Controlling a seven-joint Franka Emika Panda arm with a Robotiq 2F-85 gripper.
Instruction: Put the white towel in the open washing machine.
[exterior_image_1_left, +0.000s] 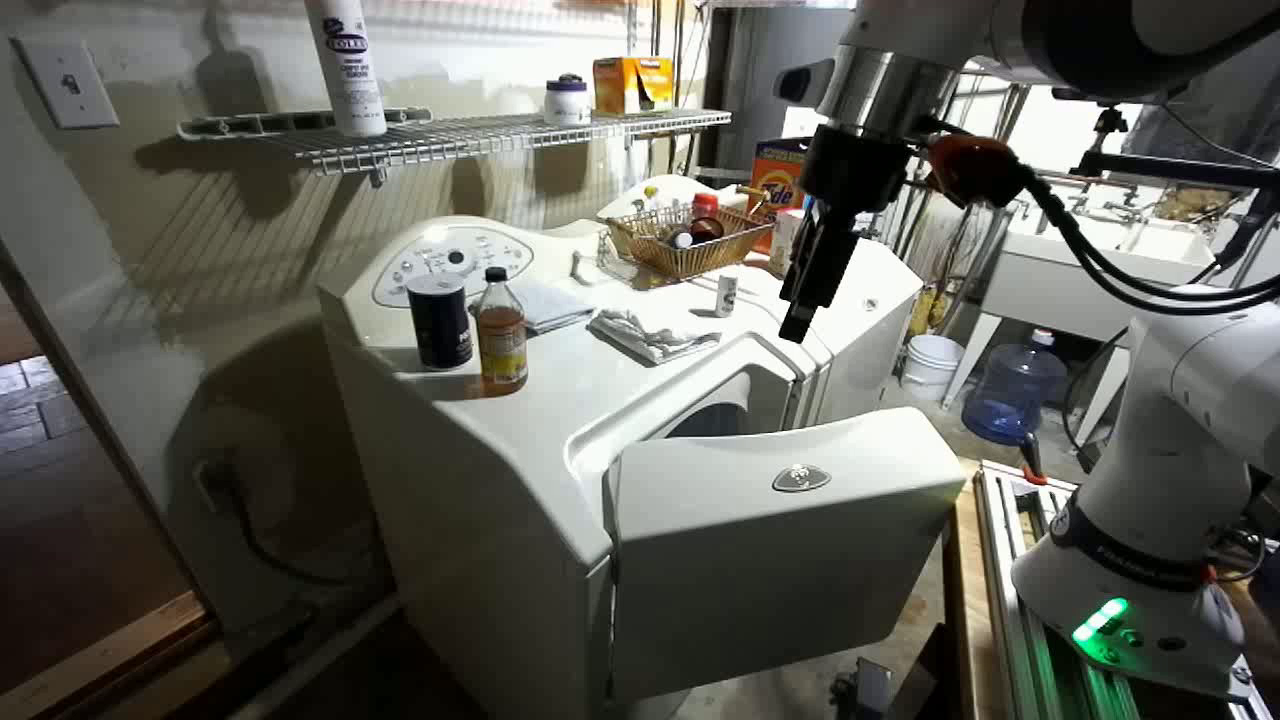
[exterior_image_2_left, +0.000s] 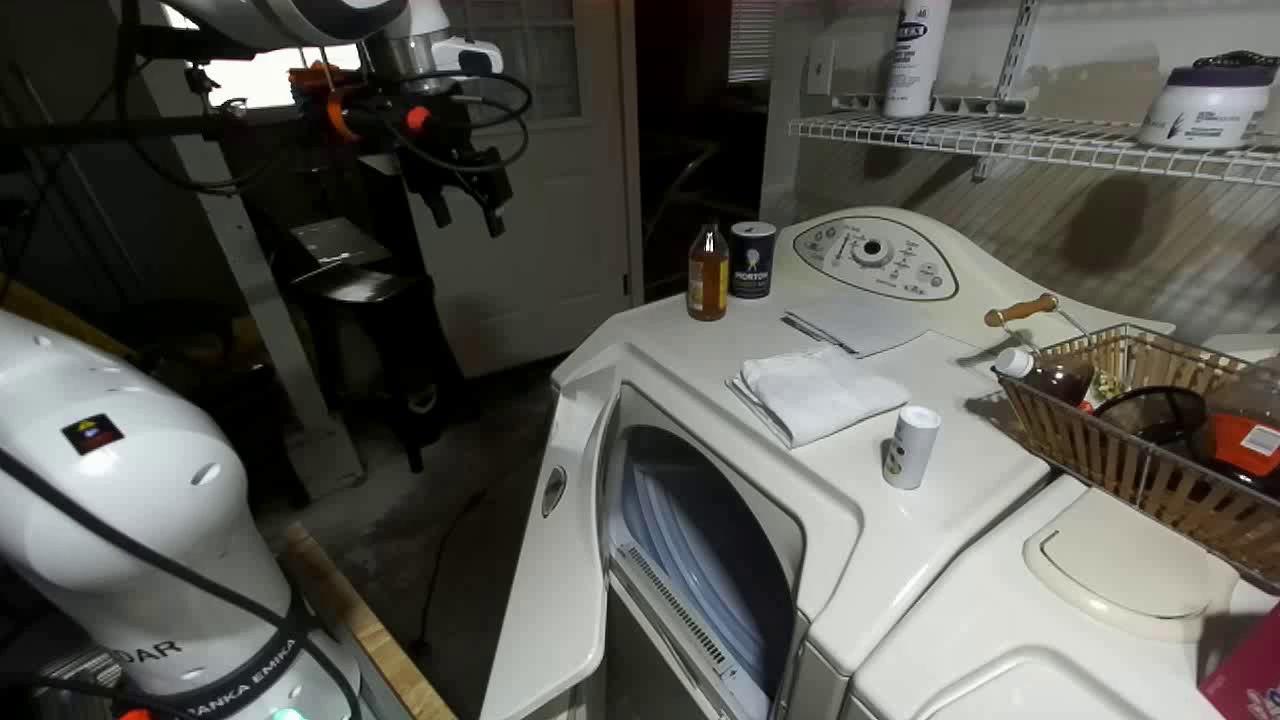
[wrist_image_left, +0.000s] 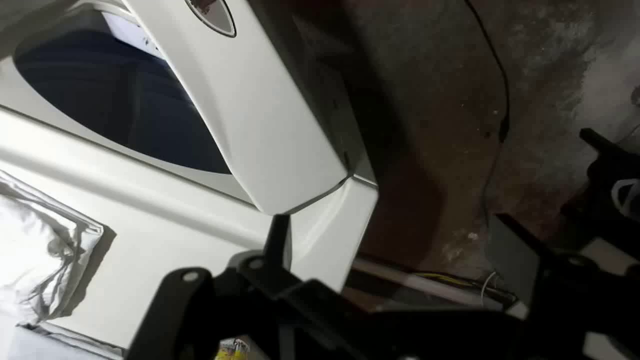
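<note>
Atop the open washing machine (exterior_image_2_left: 680, 335) lies the folded white towel (exterior_image_2_left: 822, 392); the gripper (exterior_image_2_left: 467, 215) hangs in the air, its jaws spread apart

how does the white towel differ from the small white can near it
The towel lies low, folded into a loose pad; the can stands upright. The towel is soft, creased cloth, while the can is a smooth cylinder with dark printing. The towel covers far more surface than the can. Both are mainly white and rest on the washer top.
</note>
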